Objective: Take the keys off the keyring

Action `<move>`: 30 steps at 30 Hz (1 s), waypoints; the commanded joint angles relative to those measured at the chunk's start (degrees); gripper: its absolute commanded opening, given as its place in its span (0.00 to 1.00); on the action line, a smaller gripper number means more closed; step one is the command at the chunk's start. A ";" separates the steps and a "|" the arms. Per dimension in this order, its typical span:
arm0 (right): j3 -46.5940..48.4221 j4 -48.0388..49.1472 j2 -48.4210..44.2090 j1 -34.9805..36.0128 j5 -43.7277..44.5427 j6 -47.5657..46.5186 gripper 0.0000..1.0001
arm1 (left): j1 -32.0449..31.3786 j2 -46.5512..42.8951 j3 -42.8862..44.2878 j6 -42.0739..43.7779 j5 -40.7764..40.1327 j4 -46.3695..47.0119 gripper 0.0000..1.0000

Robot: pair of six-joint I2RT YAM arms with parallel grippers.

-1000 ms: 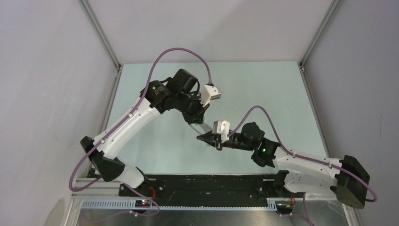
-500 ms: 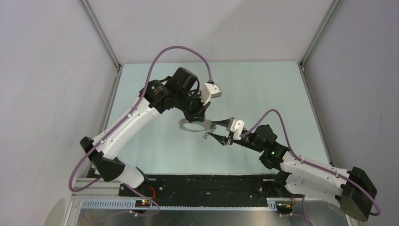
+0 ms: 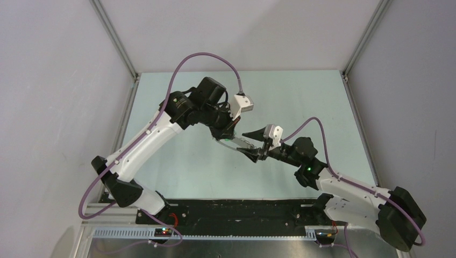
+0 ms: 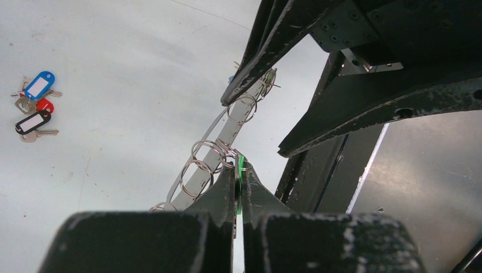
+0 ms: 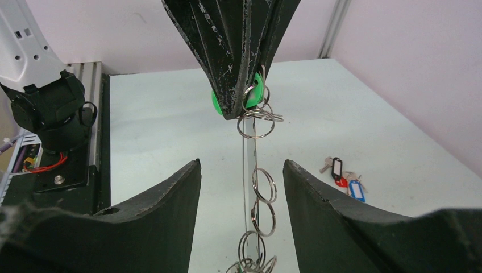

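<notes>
Grey-brown keyring (image 5: 250, 187) is hanging in mid-air over the tabletop (image 3: 301, 102). Both wrist cams see it edge-on, so it reads as a flat band with a string of little silver split rings (image 5: 262, 185) down it. Up top there's a green tag (image 5: 257, 90), which I'd guess belongs to one of the keys not yet off the ring. The left claw (image 5: 239, 111) is clamped tight on that tag, so the whole hoop dangles from it. The right claw (image 5: 241, 163) is spread wide with nothing in it, one finger on each side of the band and not touching it as far as I can tell. A loose bunch of keys (image 5: 341, 173) with blue, red and black tags lies on the tabletop well off to the side, so some of the job looks done. For this step I'd say the trick is going for one split ring, not the hoop. Line the right claw up square on a single ring just below the left claw's pinch, close on that alone, then work it along and off while the left one holds firm. Catching the band too would probably just tug the hoop out of the grip. Can't make out any key blades on the hoop from here, they're too small.
</notes>
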 commanded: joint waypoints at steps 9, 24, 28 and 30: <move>2.16 12.81 6.29 -0.17 0.96 2.49 0.53 | -0.63 -1.09 2.69 -0.37 2.10 1.94 0.00; 2.35 18.67 8.26 0.47 -0.90 1.23 0.42 | -1.16 -1.08 1.91 -0.44 3.06 1.95 0.00; 2.35 18.75 7.87 0.89 -1.38 0.73 0.39 | -1.16 -1.08 1.68 -0.54 3.02 1.96 0.00; 2.35 18.73 7.80 1.29 -1.18 0.37 0.33 | -1.23 -1.04 1.67 -0.51 2.95 1.95 0.00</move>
